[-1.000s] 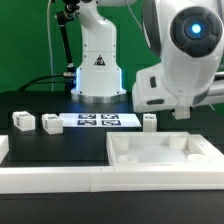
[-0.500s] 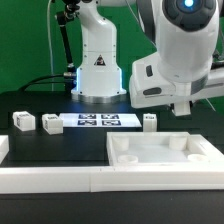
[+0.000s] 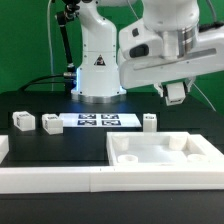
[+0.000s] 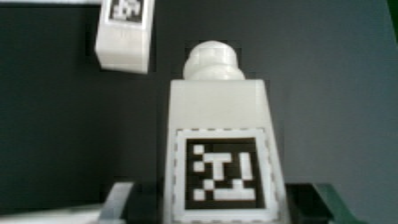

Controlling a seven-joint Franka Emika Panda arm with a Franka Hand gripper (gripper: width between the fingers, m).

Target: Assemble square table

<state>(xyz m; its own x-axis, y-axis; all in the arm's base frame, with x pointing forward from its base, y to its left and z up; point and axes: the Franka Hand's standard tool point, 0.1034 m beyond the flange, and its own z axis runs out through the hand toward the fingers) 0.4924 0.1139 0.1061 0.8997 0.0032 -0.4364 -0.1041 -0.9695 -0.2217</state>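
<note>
Tool (image 3: 175, 95), gripping leg block (image 4: 217, 110), has risen.

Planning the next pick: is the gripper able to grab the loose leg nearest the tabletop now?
No: the gripper is full, clamped on a raised leg. Nothing lies over the loose leg itself.

Robotics lab: green backdrop (image 3: 22, 45), black table (image 3: 60, 145), tagged marker board (image 3: 98, 121), bolted-down white robot arm base (image 3: 97, 70).
</note>
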